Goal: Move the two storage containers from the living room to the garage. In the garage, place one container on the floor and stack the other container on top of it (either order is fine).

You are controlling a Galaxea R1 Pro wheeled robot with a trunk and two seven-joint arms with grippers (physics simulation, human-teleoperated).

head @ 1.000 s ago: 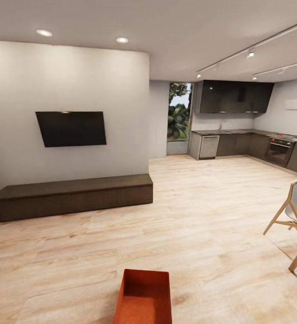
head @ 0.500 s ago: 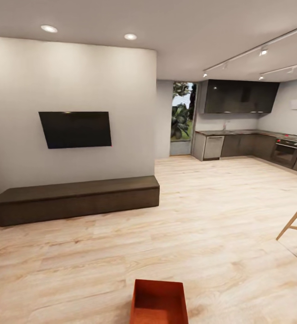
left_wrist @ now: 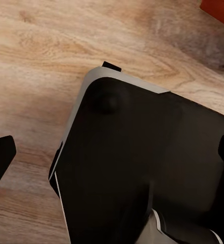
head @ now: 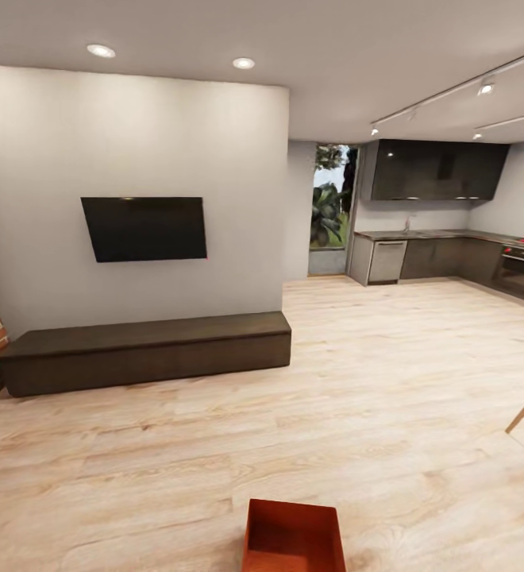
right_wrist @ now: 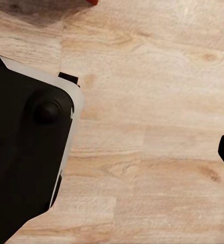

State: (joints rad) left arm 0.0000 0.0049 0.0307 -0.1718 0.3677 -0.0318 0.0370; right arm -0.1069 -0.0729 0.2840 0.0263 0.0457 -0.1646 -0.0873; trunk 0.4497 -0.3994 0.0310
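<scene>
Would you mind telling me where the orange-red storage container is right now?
In the head view the storage container sits on the light wood floor at the bottom edge, slightly right of centre, well in front of the dark low bench.

No readable text, labels, brands or numbers on any surface.

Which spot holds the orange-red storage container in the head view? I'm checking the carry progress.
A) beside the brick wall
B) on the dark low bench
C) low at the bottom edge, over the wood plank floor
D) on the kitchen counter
C: the storage container sits at the bottom edge of the head view, with the wood plank floor around it.
</scene>
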